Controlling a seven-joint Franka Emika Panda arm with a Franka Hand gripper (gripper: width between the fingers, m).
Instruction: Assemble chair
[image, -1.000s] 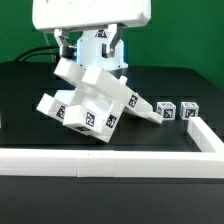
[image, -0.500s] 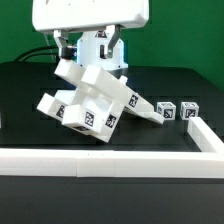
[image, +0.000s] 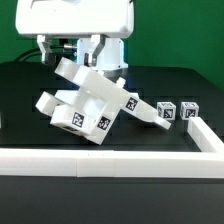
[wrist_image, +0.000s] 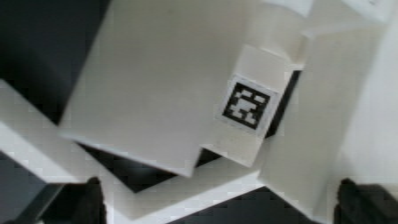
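The pincer is standing fully open and gripping nothing, its dark fingertips straddling the matte white chunky plastic chair assembly, which is lying tilted on the black counter just behind the long low white border rail.

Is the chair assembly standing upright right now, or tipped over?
Tipped: the chair assembly rests slanted on the black table, its tagged faces all at an angle.

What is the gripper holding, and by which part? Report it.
Nothing. The gripper straddles the upper end of the tilted chair, with its fingers wide apart on either side, but whether either finger is touching it cannot be told.
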